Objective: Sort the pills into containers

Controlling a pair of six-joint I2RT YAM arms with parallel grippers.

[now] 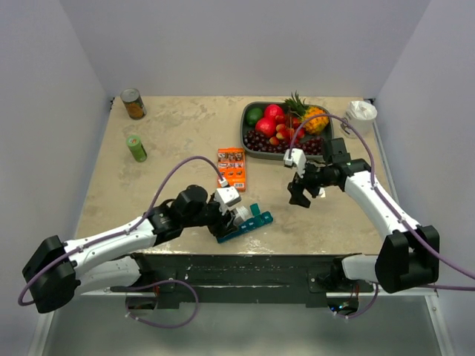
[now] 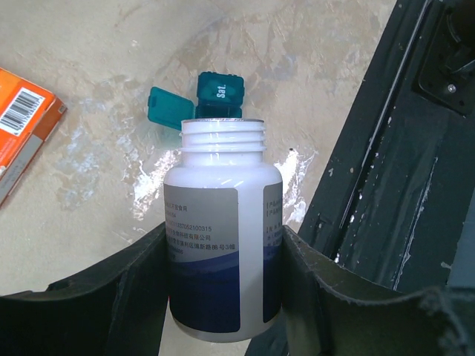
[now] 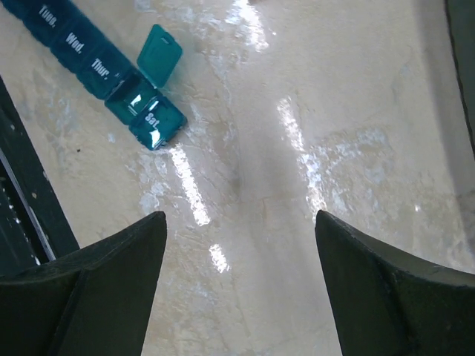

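Mostly, the white bottle [image 2: 221, 245] hides the teal organiser strip [image 2: 220, 90].

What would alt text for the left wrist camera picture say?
The left hand grips an uncapped white bottle with a blue label, its mouth toward a teal pill organiser on the table. One organiser lid is flipped open beside the lid marked Sat.; an orange box lies at the left edge.

left gripper [image 2: 223, 248]: clamps uncapped white bottle [image 2: 221, 215] | teal organiser [image 2: 220, 90] beyond mouth, one lid open
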